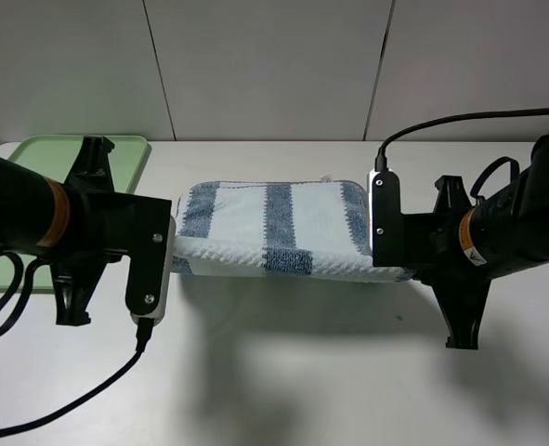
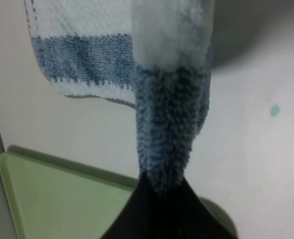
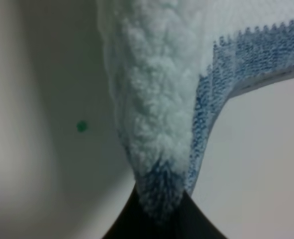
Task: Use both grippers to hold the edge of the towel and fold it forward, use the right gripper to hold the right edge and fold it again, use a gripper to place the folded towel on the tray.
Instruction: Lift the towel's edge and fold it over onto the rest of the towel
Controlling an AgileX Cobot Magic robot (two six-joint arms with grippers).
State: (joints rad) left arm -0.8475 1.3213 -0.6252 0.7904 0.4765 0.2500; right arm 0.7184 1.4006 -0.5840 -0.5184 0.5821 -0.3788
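white desk against a grey panelled wall, green tray at its far left. the left gripper and right gripper reach inward, each clamped on one end of the striped towel at mid-desk.

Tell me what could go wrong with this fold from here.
1. The left gripper and right gripper each pinch only a small bunch of the towel at their tips, so either corner might slip out mid-fold.
2. The lifted edge spans both grippers, so uneven travel could lay the stripes down skewed.
3. The tray lies close beside the left arm, which might nudge it.
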